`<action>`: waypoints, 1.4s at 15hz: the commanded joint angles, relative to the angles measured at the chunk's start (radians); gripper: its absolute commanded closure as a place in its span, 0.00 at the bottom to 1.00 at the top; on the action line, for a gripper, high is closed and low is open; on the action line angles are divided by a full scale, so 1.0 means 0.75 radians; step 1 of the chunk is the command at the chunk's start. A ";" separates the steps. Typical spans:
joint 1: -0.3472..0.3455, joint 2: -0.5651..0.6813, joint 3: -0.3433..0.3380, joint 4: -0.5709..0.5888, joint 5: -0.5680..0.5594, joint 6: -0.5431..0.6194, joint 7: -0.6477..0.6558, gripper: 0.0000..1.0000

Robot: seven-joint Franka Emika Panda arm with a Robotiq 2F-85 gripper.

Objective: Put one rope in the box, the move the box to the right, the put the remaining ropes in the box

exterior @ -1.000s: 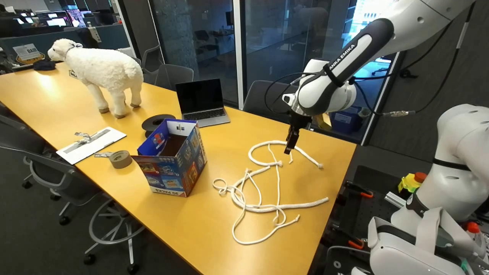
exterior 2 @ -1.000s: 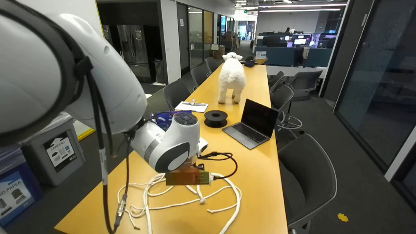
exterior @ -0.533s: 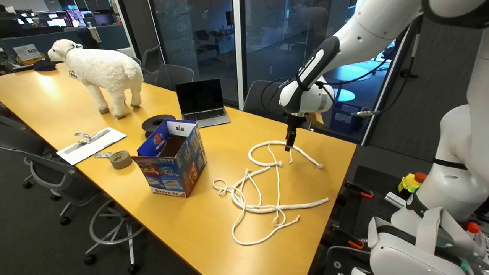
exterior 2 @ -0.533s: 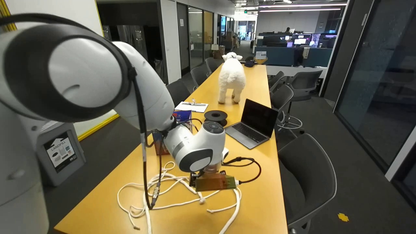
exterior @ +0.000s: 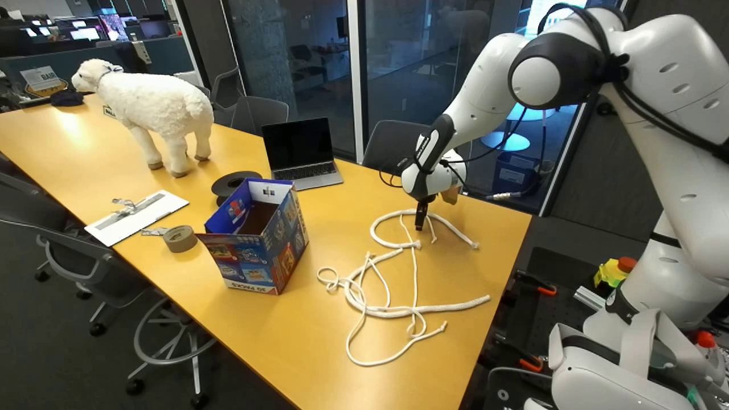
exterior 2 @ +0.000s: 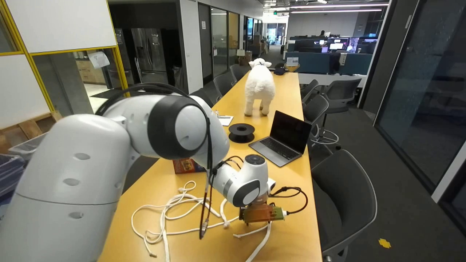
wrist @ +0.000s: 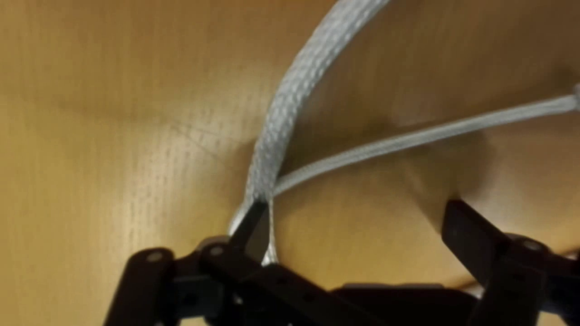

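Gripper [wrist: 356, 206] is low over the table [exterior: 336, 216], jaws apart, nothing clamped. Wrist view: one of its fingers [wrist: 257, 226] sits over the thick rope [wrist: 282, 113], tip hiding a bit of it; touching or just above, can't tell. Thin rope [wrist: 408, 141] meets the thick one near that tip and slants off past the gap, higher in the view than the fingertips. So no rope sits properly between the fingers.

Box [exterior: 285, 242] stands open-topped on the table, well apart from the gripper, with a loop of the other ropes [exterior: 398, 311] near it. Mostly hidden behind the arm [exterior 2: 164, 127] in an exterior view. No rope shows in the visible part of its inside; floor hidden.

Step call: probably the first, picking up one rope, grasp not made. Box move and remaining ropes look like later steps.

Next move: shift sideways so the thick rope runs between the fingers, lower to table level, close. Thin rope may get caught in the same bite; if only one is wanted, a stretch clear of the crossing is safer. Rope looks limp and long, so lift high before going over the box wall; tail likely drags or hangs over the rim.
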 commanded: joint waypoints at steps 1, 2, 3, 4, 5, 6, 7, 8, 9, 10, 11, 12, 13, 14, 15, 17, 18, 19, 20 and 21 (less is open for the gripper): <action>-0.123 0.195 0.052 0.290 -0.297 0.004 0.289 0.00; -0.150 0.208 0.062 0.337 -0.370 -0.014 0.341 0.00; -0.167 0.218 0.069 0.373 -0.432 -0.028 0.393 0.00; -0.174 0.221 0.070 0.396 -0.490 -0.037 0.443 0.00; -0.193 0.221 0.083 0.418 -0.539 -0.047 0.473 0.00; -0.212 0.216 0.097 0.437 -0.577 -0.058 0.500 0.00; -0.230 0.214 0.117 0.452 -0.610 -0.061 0.518 0.00; -0.258 0.212 0.143 0.471 -0.634 -0.071 0.521 0.00; -0.287 0.214 0.174 0.490 -0.649 -0.083 0.518 0.00; -0.309 0.221 0.203 0.505 -0.657 -0.091 0.512 0.00; -0.344 0.227 0.241 0.524 -0.655 -0.107 0.492 0.00; -0.369 0.235 0.269 0.545 -0.651 -0.126 0.485 0.00; -0.395 0.243 0.303 0.560 -0.641 -0.149 0.472 0.00; -0.421 0.247 0.334 0.576 -0.630 -0.183 0.458 0.00; -0.441 0.253 0.355 0.591 -0.623 -0.214 0.449 0.00; -0.470 0.266 0.384 0.621 -0.614 -0.263 0.441 0.00; -0.479 0.272 0.392 0.637 -0.612 -0.285 0.440 0.00; -0.487 0.274 0.402 0.647 -0.609 -0.306 0.437 0.00; -0.497 0.273 0.414 0.655 -0.603 -0.329 0.428 0.00; -0.504 0.275 0.422 0.668 -0.598 -0.352 0.422 0.00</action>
